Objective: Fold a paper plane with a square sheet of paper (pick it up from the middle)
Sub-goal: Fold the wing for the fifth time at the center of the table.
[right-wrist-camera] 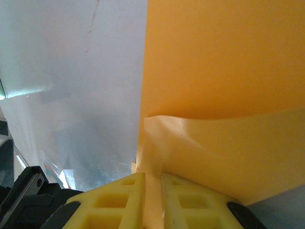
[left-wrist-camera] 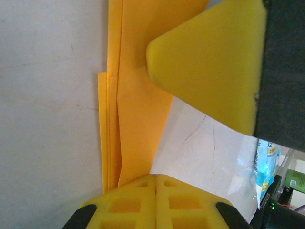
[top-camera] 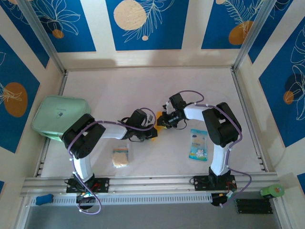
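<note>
1. Top external view. The left claw (top-camera: 152, 133) and the right claw (top-camera: 162, 124) meet near the centre of the worktop (top-camera: 143, 90), their tips close together. The orange-yellow paper sheet (top-camera: 159, 117) lies between them, largely covered by both. Taken from the claws, a green container (top-camera: 57, 117) sits at 9 o'clock, a beige spongy square (top-camera: 121, 156) at 7 o'clock and a blue-white packet (top-camera: 198, 144) at 4 o'clock.
2. Left wrist view. The left claw (left-wrist-camera: 156, 191) stands at 6 o'clock with its fingers pressed together and no gap between them. The paper sheet (left-wrist-camera: 138, 105), folded into several layers, runs from 12 o'clock down to the fingertips. Its lower end meets the tip of one finger; whether it is caught there cannot be told. The right claw's yellow finger (left-wrist-camera: 209, 62) overlaps the upper part of the sheet at 1 o'clock. The packet (left-wrist-camera: 264, 167) shows at 4 o'clock.
3. Right wrist view. The right claw (right-wrist-camera: 152, 191) is at 6 o'clock, its fingers slightly open, with the paper sheet (right-wrist-camera: 224, 71) showing in the narrow slit. The sheet spreads from 12 to 4 o'clock, and a raised fold curves across it just above the fingertips. The worktop (right-wrist-camera: 71, 71) lies at 9 to 11 o'clock.
</note>
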`<action>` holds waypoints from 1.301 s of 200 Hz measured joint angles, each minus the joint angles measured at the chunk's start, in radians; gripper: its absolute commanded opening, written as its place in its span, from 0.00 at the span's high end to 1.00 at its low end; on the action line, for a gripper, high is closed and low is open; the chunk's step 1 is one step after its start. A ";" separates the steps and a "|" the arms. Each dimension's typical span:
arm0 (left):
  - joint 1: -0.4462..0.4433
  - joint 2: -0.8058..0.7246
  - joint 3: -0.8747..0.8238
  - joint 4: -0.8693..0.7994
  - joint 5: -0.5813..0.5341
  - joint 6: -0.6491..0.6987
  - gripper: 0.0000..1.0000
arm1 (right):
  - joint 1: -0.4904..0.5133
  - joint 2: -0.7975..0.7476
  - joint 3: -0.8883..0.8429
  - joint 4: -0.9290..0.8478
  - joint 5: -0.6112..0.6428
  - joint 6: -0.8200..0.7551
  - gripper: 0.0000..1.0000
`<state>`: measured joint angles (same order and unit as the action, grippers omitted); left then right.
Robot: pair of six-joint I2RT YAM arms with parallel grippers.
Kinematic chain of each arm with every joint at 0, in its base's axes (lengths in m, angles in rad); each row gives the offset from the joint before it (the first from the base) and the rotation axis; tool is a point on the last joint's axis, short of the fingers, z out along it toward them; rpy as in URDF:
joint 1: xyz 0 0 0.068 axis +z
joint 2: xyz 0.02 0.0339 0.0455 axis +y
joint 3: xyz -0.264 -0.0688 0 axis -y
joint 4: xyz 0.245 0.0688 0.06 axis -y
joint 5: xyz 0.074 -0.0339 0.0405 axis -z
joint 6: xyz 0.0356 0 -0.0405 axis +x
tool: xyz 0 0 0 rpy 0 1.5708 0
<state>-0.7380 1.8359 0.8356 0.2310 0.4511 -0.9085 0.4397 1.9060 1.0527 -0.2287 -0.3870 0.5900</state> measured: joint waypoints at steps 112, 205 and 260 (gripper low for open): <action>0.000 0.000 -0.012 0.019 0.000 -0.001 0.93 | 0.053 -0.103 -0.003 -0.036 0.116 0.012 0.85; 0.000 0.000 -0.023 0.042 0.000 -0.003 0.93 | 0.080 0.039 0.108 -0.114 0.137 0.007 0.87; 0.000 -0.052 -0.037 0.040 -0.013 -0.007 0.90 | 0.084 0.058 0.140 -0.164 0.156 0.008 0.89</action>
<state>-0.7380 1.7840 0.7990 0.2707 0.4385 -0.9157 0.5236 1.9640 1.1927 -0.3931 -0.2310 0.5976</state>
